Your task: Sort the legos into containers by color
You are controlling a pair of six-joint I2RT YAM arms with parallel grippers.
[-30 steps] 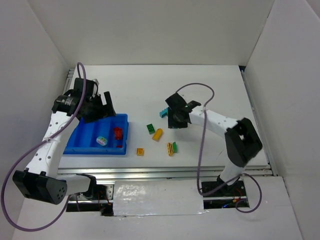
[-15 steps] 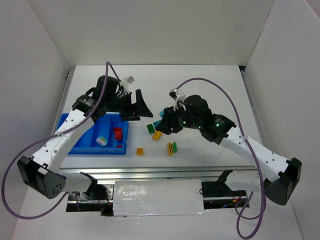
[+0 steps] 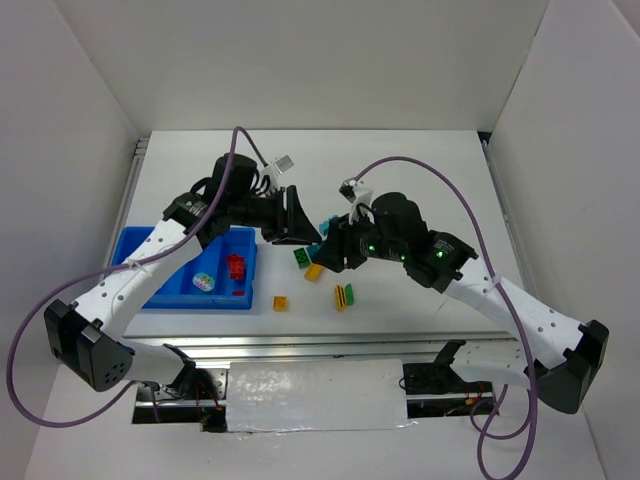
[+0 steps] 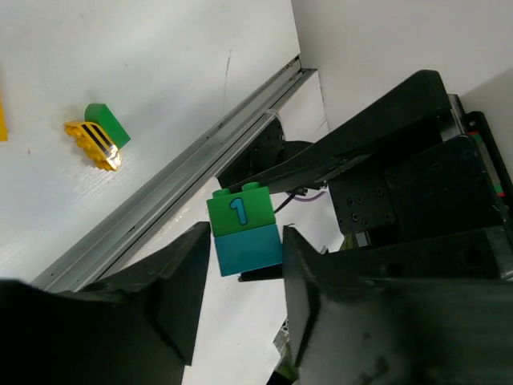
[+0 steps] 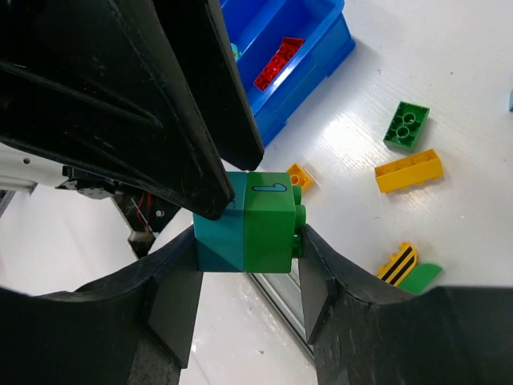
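— What's nearest?
— A small orange brick (image 3: 281, 303) just off the blue tray's (image 3: 140, 290) near right corner, and a yellow-and-black striped piece (image 3: 344, 296) farther right.
— Inside the tray?
— A pale rounded piece (image 3: 204, 282), and red bricks (image 3: 235, 266) in the rightmost compartment.
— Beyond?
— A yellow brick (image 3: 315, 269) and a green brick (image 3: 301, 257) lie right of the tray. Above them the right gripper (image 5: 248, 241) clamps a green-and-teal stacked brick (image 5: 244, 220) end to end, and the left gripper (image 4: 247, 241) is closing on its teal half.
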